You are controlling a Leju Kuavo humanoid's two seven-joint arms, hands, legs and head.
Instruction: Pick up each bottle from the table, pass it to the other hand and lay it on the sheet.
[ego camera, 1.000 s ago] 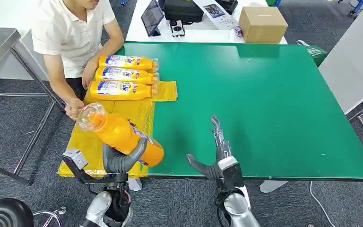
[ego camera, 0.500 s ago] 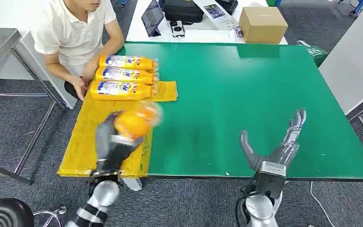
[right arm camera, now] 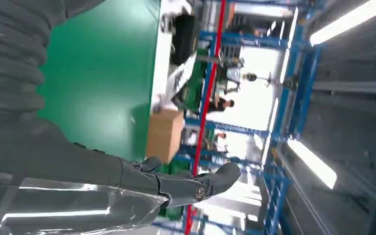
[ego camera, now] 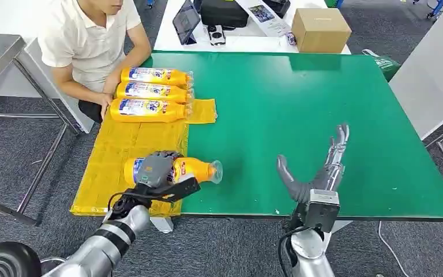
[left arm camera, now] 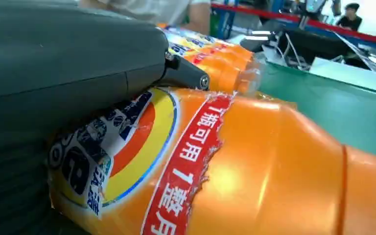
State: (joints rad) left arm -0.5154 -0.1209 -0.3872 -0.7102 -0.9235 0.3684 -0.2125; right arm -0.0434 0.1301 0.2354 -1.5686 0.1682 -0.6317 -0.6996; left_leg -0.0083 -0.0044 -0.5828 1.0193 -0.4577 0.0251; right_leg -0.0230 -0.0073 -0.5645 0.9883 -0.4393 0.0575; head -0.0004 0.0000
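While the left hand [ego camera: 158,171] grips the orange bottle [ego camera: 193,170], right hand [ego camera: 317,173] spread wide, empty.

Left robot hand [ego camera: 158,170] lowered bottle [ego camera: 199,170] (now flat) onto sheet [ego camera: 115,150]

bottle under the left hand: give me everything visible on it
The orange bottle is opaque plastic with a clear cap. Its label is blue, yellow and red with Chinese print, torn along the red band. It lies on its side at the yellow sheet's near end, neck overhanging the green table. The left hand grips its middle.
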